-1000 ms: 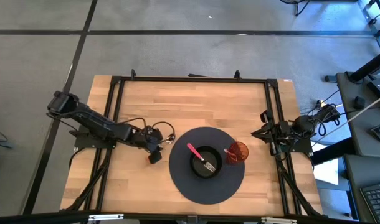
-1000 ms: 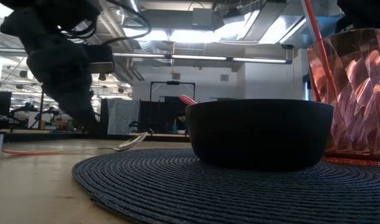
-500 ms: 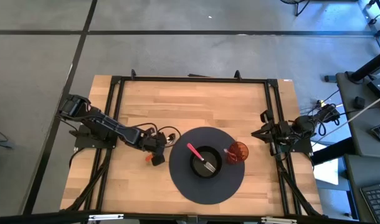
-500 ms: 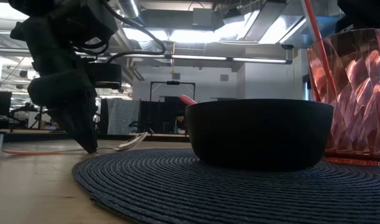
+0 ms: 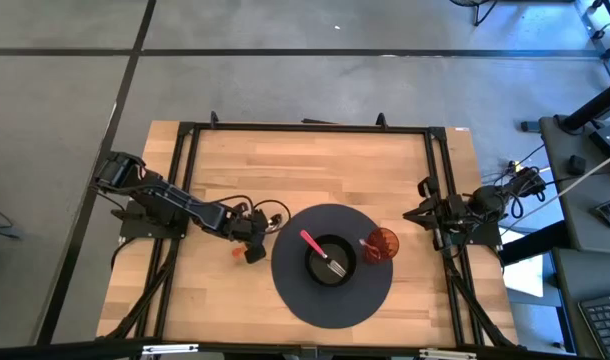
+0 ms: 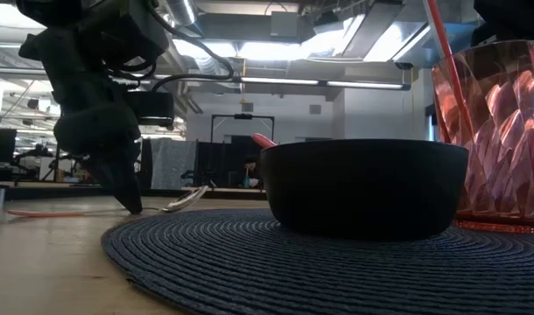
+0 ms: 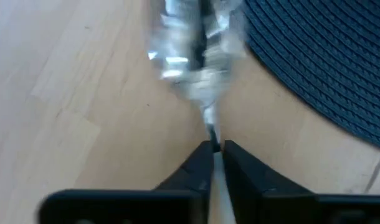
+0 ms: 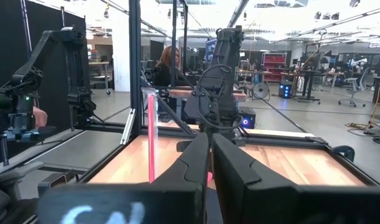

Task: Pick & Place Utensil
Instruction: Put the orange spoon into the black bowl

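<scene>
L gripper [image 7: 213, 148] fingers pinched tight on a silver utensil [image 7: 191, 46] lying on the table [image 5: 315, 170] just off the round dark mat's [image 5: 332, 305] left rim. On the mat: black bowl [image 5: 330, 262] w/ pink-handled fork [image 5: 322, 254], red cup [image 5: 382, 244] beside it. R gripper [image 8: 210, 152] parked at the table's right edge, fingers closed, holding nothing.

In the left wrist view, the utensil [image 7: 190, 50] pinched by the left tool [image 7: 213, 155] is a silvery blur, so fork or spoon cannot be told. The placemat [image 7: 321, 68] runs off that picture's edge. In the low view, the red tumbler [image 6: 490, 131] is cut off at the edge, and the black bowl [image 6: 363, 188] hides all but the tip of the pink-handled utensil [image 6: 263, 140] inside.
</scene>
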Available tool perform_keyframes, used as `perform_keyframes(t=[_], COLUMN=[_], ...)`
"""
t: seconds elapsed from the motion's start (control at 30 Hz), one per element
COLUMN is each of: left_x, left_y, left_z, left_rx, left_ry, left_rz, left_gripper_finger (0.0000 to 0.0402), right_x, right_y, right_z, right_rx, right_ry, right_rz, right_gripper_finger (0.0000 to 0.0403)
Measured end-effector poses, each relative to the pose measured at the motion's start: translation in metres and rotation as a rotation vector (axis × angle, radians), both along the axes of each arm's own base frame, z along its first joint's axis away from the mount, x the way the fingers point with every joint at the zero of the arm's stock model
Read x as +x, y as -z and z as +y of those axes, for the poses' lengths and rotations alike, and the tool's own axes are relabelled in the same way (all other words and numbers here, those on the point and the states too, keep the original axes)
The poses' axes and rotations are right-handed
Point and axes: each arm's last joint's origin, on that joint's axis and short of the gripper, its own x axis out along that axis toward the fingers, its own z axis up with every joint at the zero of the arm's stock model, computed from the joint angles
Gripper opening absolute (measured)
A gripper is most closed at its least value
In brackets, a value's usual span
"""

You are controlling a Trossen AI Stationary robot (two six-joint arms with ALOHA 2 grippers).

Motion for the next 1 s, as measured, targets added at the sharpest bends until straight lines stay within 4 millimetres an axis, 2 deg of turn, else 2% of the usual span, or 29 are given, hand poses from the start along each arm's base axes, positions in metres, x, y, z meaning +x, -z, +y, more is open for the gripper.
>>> perform_keyframes(t=[0.07,0.37,0.5,0.63,0.73,0.8,1.0], left_x=[0.000,0.000,0.004,0.015,0.015,0.022,0.022], left_y=[0.000,-0.002,-0.013,-0.038,-0.048,-0.057,-0.061], left_z=[0.000,-0.005,-0.010,-0.016,-0.020,-0.023,-0.028], left_rx=[0.004,0.081,0.143,0.204,0.245,0.247,0.254], left_ry=[0.000,0.051,0.089,0.086,0.089,0.083,0.091], left_rz=[0.001,0.003,-0.011,-0.049,0.005,-0.041,-0.053], left_gripper_finger=[0.0012,0.0005,0.0004,0.0004,0.0004,0.0004,0.0003], right_x=[0.000,0.000,0.000,0.000,0.000,0.000,0.000], right_y=[0.000,0.000,0.000,0.000,0.001,0.001,0.001], right_z=[0.000,0.000,0.000,0.000,0.000,0.000,0.000], right_rx=[-0.001,-0.002,-0.005,-0.002,-0.003,-0.003,-0.001], right_ry=[0.000,0.000,0.001,0.001,0.000,0.000,0.000], right_rz=[0.001,0.002,0.002,0.004,0.008,0.010,0.010], right_gripper_finger=[0.0023,0.0023,0.0023,0.0023,0.0023,0.0023,0.0023])
